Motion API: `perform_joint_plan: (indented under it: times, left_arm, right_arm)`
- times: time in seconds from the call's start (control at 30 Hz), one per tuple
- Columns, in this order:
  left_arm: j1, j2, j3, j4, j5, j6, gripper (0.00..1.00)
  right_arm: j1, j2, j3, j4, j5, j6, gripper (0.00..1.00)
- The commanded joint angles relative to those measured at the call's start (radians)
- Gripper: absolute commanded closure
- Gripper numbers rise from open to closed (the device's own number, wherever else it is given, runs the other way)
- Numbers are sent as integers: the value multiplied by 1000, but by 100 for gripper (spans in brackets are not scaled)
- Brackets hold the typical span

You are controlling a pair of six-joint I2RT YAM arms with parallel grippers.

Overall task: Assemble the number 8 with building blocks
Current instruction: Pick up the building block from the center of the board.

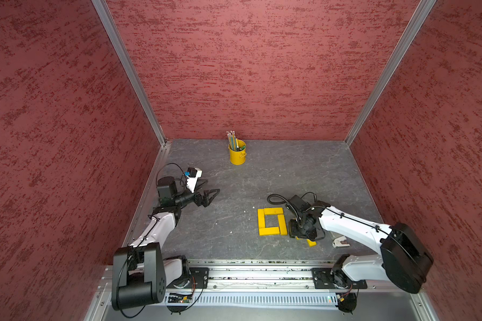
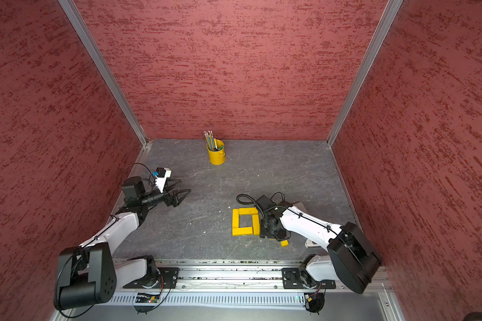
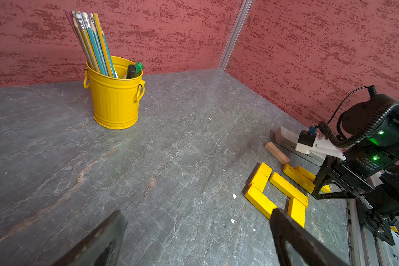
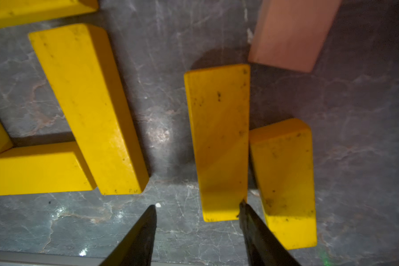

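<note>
Planks sit in the lower right of both top views, where four yellow ones close a square loop (image 1: 269, 231), ends butted at the corners and bare table (image 1: 234, 216) showing inside. The right gripper (image 4: 197, 205) hangs low just right of that loop, hidden under its own wrist from above. The right wrist view shows its jaws apart and clamped on nothing. One fingertip (image 4: 245, 209) touches the near corner of a loose yellow plank (image 4: 219, 142), at the seam where that plank's long edge meets a second loose yellow plank (image 4: 283, 179). The opposite fingertip (image 4: 150, 214) stands over bare table, clear of the plank's other long edge. A strip of open table separates the loose yellow plank from the loop's nearest side. At the upper right of that frame a tan plank (image 4: 293, 34) lies tilted, one corner just beside the loose yellow plank's far corner. In the left wrist view a grey-brown slab (image 3: 285, 135) lies behind the tan plank, near the red wall (image 3: 309, 69) and partly covered by the right arm. The left gripper (image 1: 212, 185) sits at centre left of the top views, jaws wide apart and empty, well apart from every plank, with a broad stretch of bare table between. A yellow bucket (image 1: 237, 157) of pencils stands at upper centre near the back wall.
</note>
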Motion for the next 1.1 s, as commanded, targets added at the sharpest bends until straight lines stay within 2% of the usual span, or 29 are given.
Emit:
perform_joint_plan:
  times: [0.0,0.93,1.07]
  left_arm:
    - [3,-7,7,12,10,8,0]
    - [5,-12,10,5,11,9,0]
    - [5,-10,11,4,14,6,0]
  right_arm:
    - [-11,-2,16,-39,65,-1,40]
    - [-47,59,9,41,62,-51,41]
    - [-54,79,10,54,73,-55,45]
